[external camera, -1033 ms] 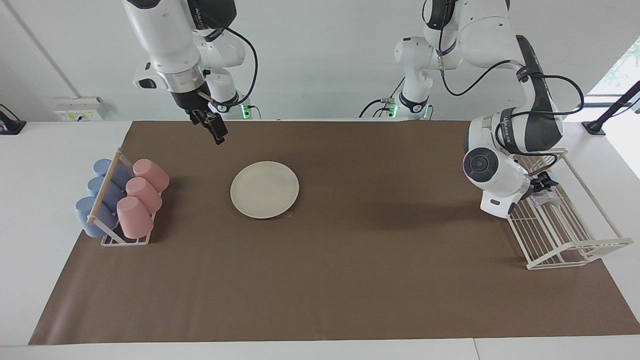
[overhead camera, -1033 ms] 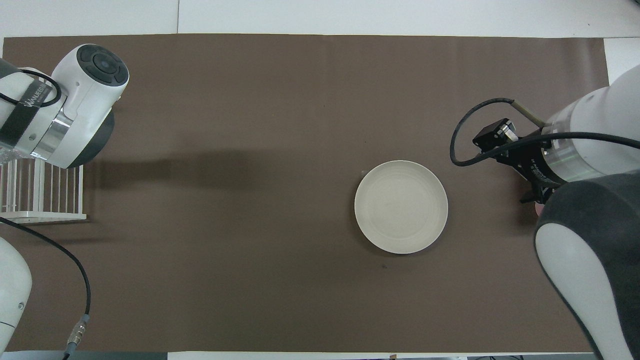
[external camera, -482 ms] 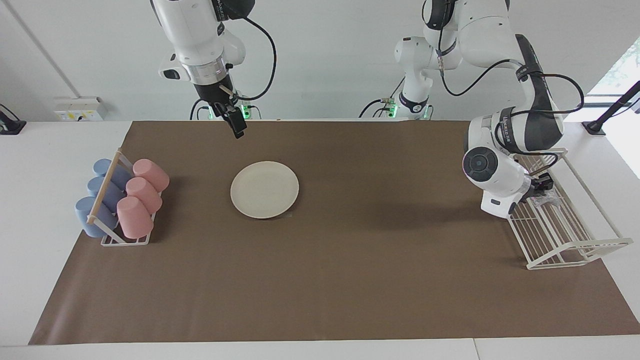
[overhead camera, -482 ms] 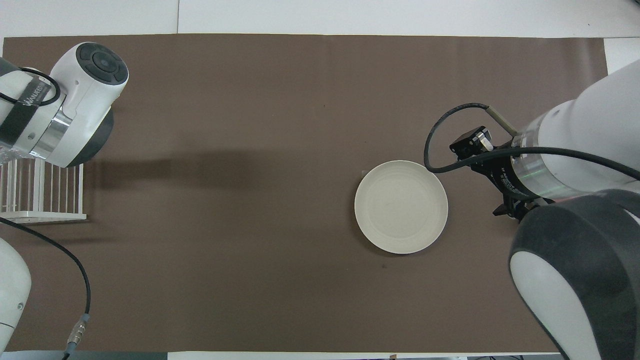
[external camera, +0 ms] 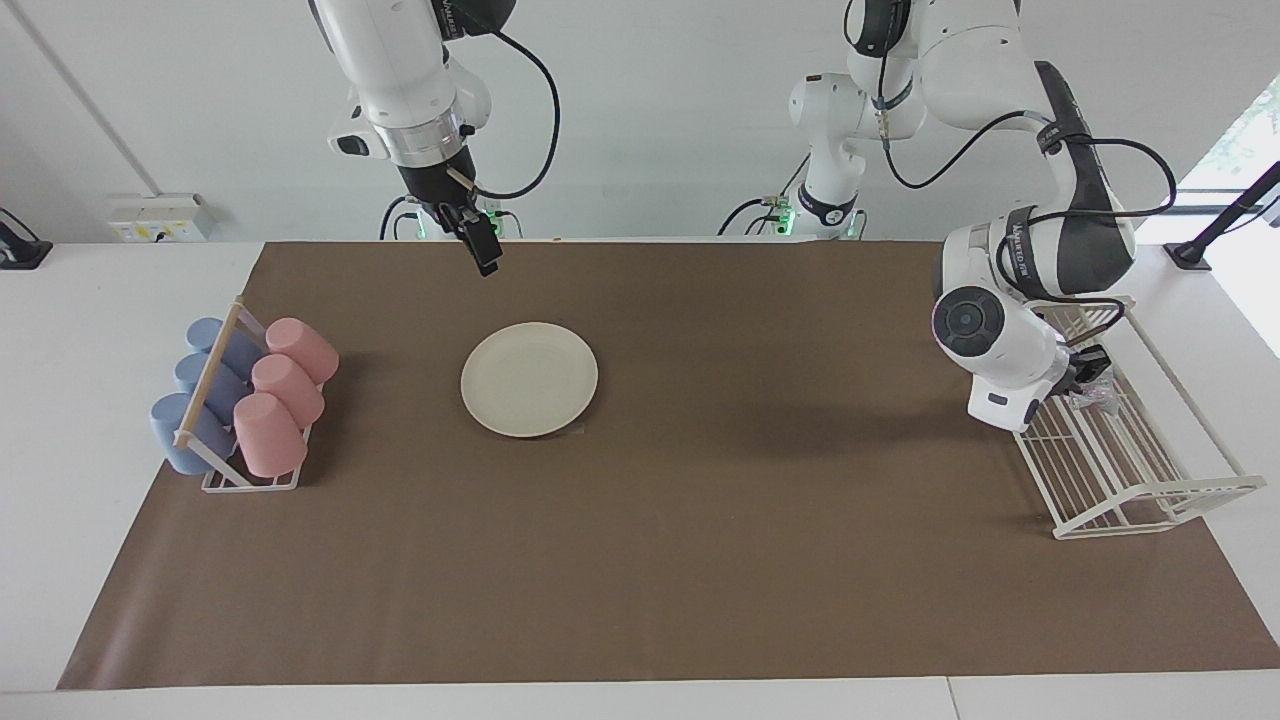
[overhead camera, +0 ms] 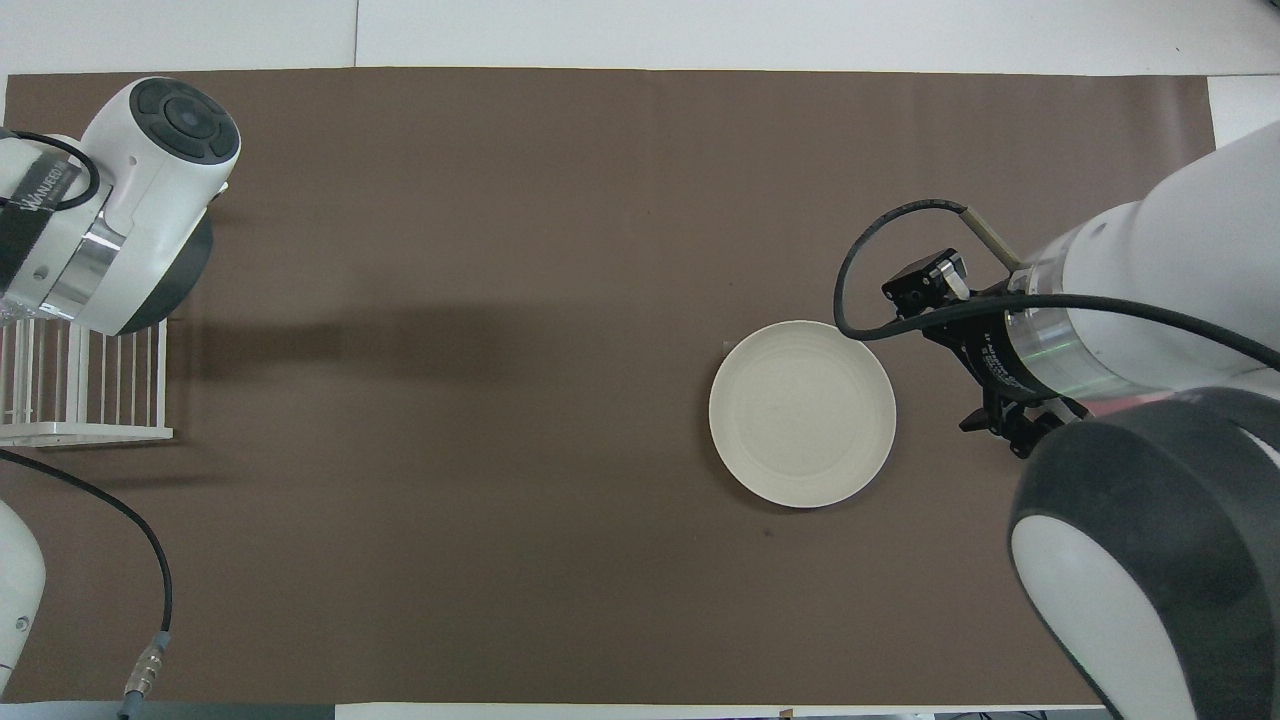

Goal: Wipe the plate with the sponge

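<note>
Brown mat over white tabletop (external camera: 90,560); both my arms up, plate bare.

Plate (external camera: 529,379) lies flat on the brown mat (external camera: 700,560), toward my right arm's end, with nothing on it. My left hand (external camera: 1088,368) is down in the white wire rack (external camera: 1135,480) at my left arm's end, clenched on the sponge (external camera: 1092,399), a glittery pad resting on the rack's wires. My right hand (external camera: 484,250) hangs in the air over the mat's edge by the robots, fingers released and holding nothing, apart from the plate. Cup rack (external camera: 240,410) with blue cups (external camera: 200,400) and pink cups (external camera: 285,385) sits at my right arm's end of the mat.
</note>
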Robot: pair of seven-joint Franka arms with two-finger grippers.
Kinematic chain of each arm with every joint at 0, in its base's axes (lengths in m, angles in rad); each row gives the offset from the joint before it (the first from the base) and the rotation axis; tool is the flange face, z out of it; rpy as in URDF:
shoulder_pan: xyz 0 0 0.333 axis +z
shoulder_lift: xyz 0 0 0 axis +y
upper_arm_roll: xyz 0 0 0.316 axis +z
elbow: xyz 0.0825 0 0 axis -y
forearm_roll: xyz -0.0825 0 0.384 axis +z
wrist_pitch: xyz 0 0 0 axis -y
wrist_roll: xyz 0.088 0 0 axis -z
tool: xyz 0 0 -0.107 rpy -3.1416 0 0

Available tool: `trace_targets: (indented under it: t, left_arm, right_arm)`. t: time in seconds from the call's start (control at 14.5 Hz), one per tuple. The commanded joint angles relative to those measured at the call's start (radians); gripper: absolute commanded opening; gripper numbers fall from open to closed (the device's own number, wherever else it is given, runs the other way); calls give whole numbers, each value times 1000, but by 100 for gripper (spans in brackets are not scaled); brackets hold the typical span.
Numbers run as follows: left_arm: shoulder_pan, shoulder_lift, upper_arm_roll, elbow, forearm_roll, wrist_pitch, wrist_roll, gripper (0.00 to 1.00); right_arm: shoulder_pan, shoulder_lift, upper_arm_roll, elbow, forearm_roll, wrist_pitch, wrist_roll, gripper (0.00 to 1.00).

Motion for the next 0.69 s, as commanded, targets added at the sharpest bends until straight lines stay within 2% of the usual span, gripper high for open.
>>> trace_targets:
  t: [0.0, 0.28, 0.41, 0.48, 0.62]
  left_arm:
    - [17, -59, 5, 59, -170, -61, 35, 0]
    - [34, -63, 22, 263, -575, -266, 31, 0]
    - [107, -134, 27, 273, -815, -328, 27, 0]
    - [136, -177, 28, 268, -920, -339, 27, 0]
    - [204, -208, 24, 247, -1097, -386, 34, 0]
  right_arm:
    - [-9, -15, 5, -18, 64, 66, 70, 100]
    - [22, 6, 11, 17, 69, 109, 283, 100]
    - [63, 20, 13, 30, 69, 113, 381, 99]
    - [105, 50, 13, 68, 69, 111, 471, 99]
    - [177, 148, 13, 201, 66, 106, 678, 99]
